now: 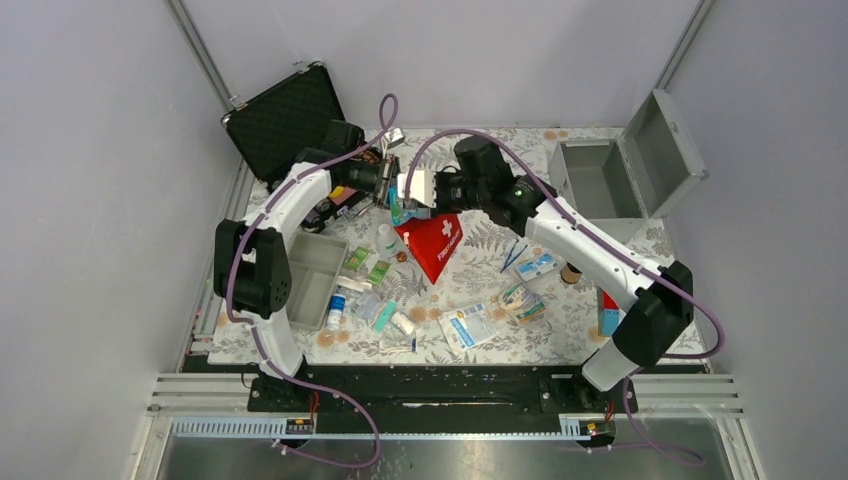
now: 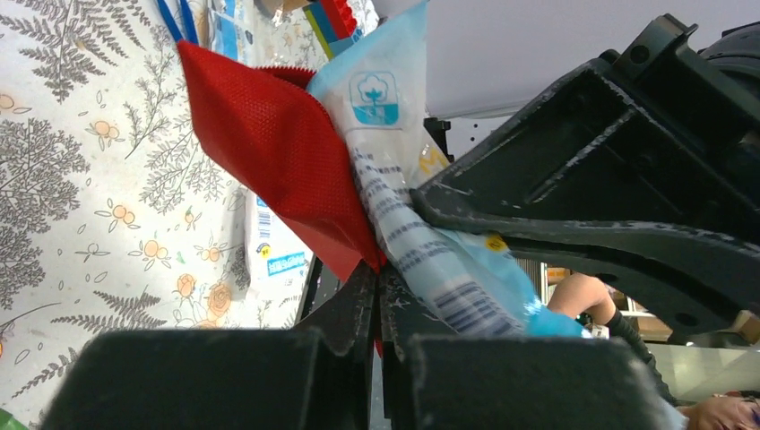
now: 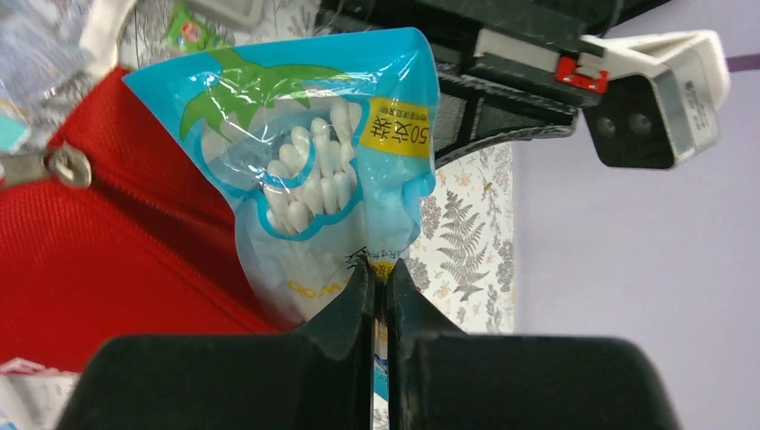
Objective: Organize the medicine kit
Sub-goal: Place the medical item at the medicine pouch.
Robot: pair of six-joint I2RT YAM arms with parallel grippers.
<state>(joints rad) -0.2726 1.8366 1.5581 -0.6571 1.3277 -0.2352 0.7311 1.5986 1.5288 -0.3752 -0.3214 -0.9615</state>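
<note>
**Swab packet held against red pouch**

The right gripper (image 3: 379,269) is seen clamped on the cotton swab packet (image 3: 305,152), pressed against the red first-aid pouch (image 2: 269,152), whose edge is pinched by the left gripper (image 2: 376,269). The medicine kit (image 1: 600,190) is found at the right rear, lid up, seemingly bare inside. Loose packets (image 1: 470,325) are left scattered; most sorting is judged undone
</note>
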